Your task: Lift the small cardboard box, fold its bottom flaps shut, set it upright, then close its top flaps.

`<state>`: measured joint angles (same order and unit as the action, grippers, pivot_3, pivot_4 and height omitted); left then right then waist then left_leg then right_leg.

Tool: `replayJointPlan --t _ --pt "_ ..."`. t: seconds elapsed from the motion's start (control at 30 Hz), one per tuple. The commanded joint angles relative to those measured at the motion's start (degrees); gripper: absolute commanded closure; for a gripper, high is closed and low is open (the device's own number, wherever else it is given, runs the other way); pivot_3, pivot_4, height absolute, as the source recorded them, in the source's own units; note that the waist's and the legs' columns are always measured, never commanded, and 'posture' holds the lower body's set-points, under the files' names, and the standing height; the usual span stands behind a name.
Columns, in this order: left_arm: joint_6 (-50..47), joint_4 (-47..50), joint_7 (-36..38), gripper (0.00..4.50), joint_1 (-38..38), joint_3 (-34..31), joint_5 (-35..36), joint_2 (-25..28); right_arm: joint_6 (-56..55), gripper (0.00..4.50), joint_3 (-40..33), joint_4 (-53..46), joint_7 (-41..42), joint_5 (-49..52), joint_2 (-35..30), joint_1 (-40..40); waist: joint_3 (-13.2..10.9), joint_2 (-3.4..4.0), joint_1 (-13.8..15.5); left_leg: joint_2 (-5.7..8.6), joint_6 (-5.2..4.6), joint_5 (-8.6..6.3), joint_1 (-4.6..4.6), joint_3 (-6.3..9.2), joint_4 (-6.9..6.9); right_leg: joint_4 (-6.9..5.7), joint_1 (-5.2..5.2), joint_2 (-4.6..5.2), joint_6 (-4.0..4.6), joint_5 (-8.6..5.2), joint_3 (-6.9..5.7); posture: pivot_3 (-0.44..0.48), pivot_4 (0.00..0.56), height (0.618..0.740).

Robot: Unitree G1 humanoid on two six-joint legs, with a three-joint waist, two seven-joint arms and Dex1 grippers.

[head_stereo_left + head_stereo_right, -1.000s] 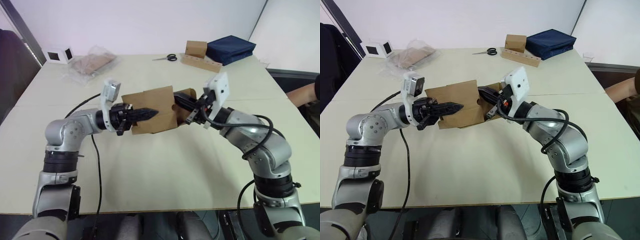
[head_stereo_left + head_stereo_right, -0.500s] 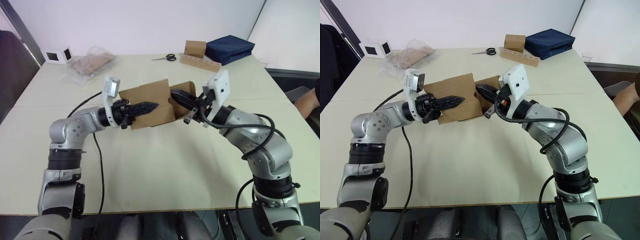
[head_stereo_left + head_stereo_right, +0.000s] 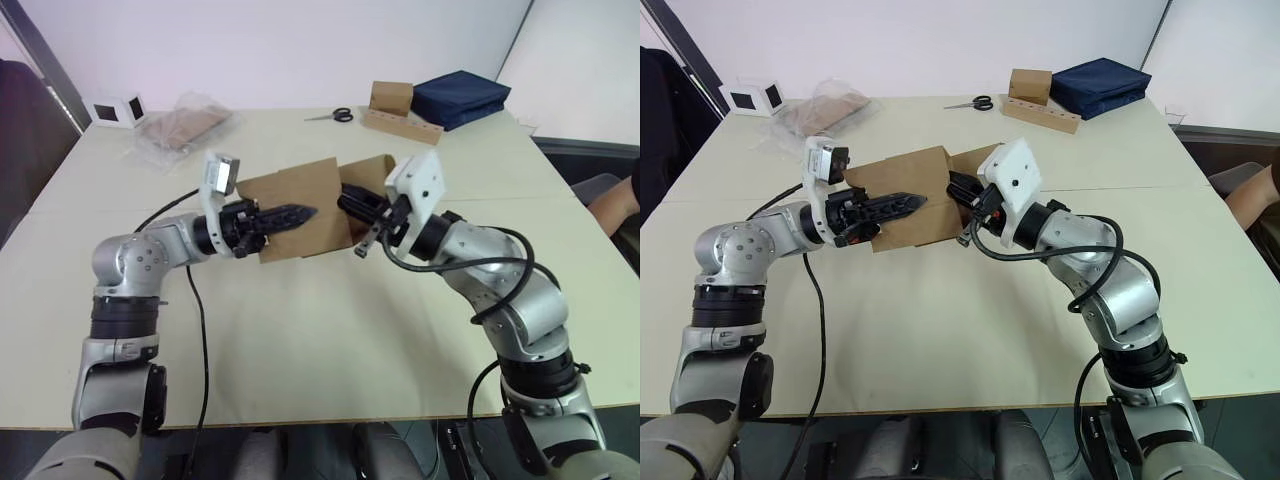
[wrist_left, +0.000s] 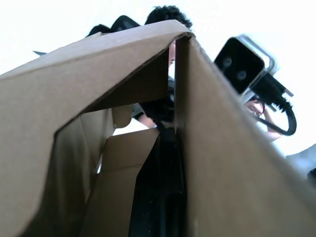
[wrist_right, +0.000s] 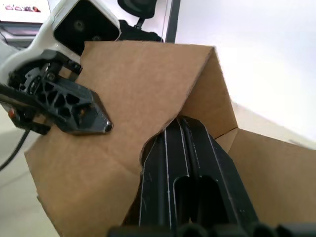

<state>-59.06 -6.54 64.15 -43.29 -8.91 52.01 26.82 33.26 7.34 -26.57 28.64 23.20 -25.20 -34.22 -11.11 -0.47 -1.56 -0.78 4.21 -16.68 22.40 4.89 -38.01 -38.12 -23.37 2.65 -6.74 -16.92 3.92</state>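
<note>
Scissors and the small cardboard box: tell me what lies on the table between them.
Nothing: in the left eye view the table is bare between the scissors and the small cardboard box.

Sitting on the pale table (image 3: 300, 330) are one squarer brown cardboard box (image 3: 392, 97), one long cardboard strip (image 3: 403, 126), one pair of black-handled scissors (image 3: 333, 116), one dark blue fabric case (image 3: 460, 97), one clear plastic bag of brown cardboard (image 3: 183, 127) and one white cube (image 3: 119, 110). The left black-fingered gripper is holding one small plain brown cardboard carton (image 3: 305, 195).
</note>
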Motion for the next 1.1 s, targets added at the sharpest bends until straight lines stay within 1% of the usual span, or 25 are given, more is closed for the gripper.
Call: replayJointPlan --t 0.03,0.2,0.27,0.33,0.47,0.57,0.7,0.8,0.83,0.93,1.1 --pt "0.79 1.89 0.01 4.41 -0.89 -0.08 0.33 0.91 -1.56 4.5 0.06 -1.92 1.29 0.3 0.92 -1.31 0.0 0.0 -0.08 0.0 0.0 0.0 0.0 0.0 0.0 0.0 0.0 0.0 0.0 0.0 0.0 0.0 0.15 0.74" --pt "1.83 1.75 0.51 4.41 -0.4 0.67 -0.59 1.4 -1.23 4.5 -0.76 -2.26 1.97 0.01 0.29 -1.02 0.0 0.0 -0.56 0.0 0.0 0.0 0.0 0.0 0.0 0.0 0.0 0.0 0.0 0.0 0.0 0.0 0.15 0.74" --pt "2.71 1.39 0.96 4.41 -0.31 0.85 -1.16 1.82 -1.05 4.5 -1.97 -2.48 2.68 0.09 -1.05 -0.52 0.0 0.0 -0.78 0.0 0.0 0.0 0.0 0.01 0.01 0.01 0.0 0.0 0.0 0.0 0.0 0.0 0.15 0.74" --pt "3.34 1.03 1.44 4.41 -0.35 0.97 -1.56 2.38 -0.65 4.5 -4.13 -2.88 3.9 0.38 -3.58 -0.11 0.0 0.0 -0.82 0.0 0.0 0.0 0.0 0.01 0.02 0.01 0.0 0.0 0.0 0.0 0.0 0.0 0.15 0.74" --pt "3.65 1.14 1.7 4.41 -0.08 0.57 -1.43 3.05 0.45 4.5 -7.43 -3.97 5.09 1.61 -6.59 0.31 0.0 0.0 -0.86 0.01 0.0 0.0 0.0 0.0 0.03 0.02 0.0 0.01 0.0 0.0 0.0 0.0 0.15 0.74" --pt "4.19 1.02 1.23 4.41 -0.16 -0.45 -1.2 3.29 3.69 4.5 -12.25 -5.87 5.62 5.04 -9.29 1.0 0.0 0.0 -0.83 0.01 -0.01 0.0 0.01 0.01 0.04 0.02 0.0 0.01 0.0 0.0 0.0 0.0 0.15 0.74" --pt "4.57 0.96 0.53 4.41 -0.35 -1.35 -0.81 3.48 8.06 4.5 -17.02 -9.47 5.42 9.65 -11.7 5.2 0.0 0.0 -0.72 0.01 -0.02 -0.01 0.01 0.02 0.04 0.03 0.01 0.02 0.0 0.0 0.0 0.0 0.15 0.74" --pt "4.55 0.96 -0.35 4.41 -0.75 -2.07 -0.31 3.19 9.07 4.5 -19.1 -12.36 4.43 10.05 -12.62 12.37 0.0 -0.01 -0.73 0.01 -0.02 -0.01 0.01 0.02 0.04 0.03 0.02 0.01 0.0 0.0 0.0 0.0 0.15 0.74" --pt "4.35 1.02 -0.83 4.41 -0.95 -2.41 0.06 3.01 9.33 4.5 -19.77 -13.42 3.59 10.31 -12.04 15.29 0.0 -0.01 -0.72 0.01 -0.02 -0.01 0.01 0.01 0.04 0.03 0.02 0.01 0.0 0.0 0.01 0.0 0.15 0.74" --pt "3.85 1.19 -1.6 4.41 -1.28 -2.79 0.59 2.65 8.71 4.5 -19.3 -14.78 1.46 9.88 -10.48 19.85 0.0 -0.01 -0.73 0.02 -0.03 -0.01 0.02 0.0 0.03 0.03 0.02 0.02 0.0 0.0 0.01 0.0 0.15 0.74" --pt "3.39 1.53 -2.14 4.41 -1.44 -2.61 0.95 2.0 6.67 4.5 -14.58 -13.39 -2.36 7.54 -6.01 20.23 0.0 -0.01 -0.98 0.0 -0.02 -0.01 -0.02 0.01 0.02 -0.01 0.02 -0.02 0.0 0.0 0.02 0.0 0.15 0.74"
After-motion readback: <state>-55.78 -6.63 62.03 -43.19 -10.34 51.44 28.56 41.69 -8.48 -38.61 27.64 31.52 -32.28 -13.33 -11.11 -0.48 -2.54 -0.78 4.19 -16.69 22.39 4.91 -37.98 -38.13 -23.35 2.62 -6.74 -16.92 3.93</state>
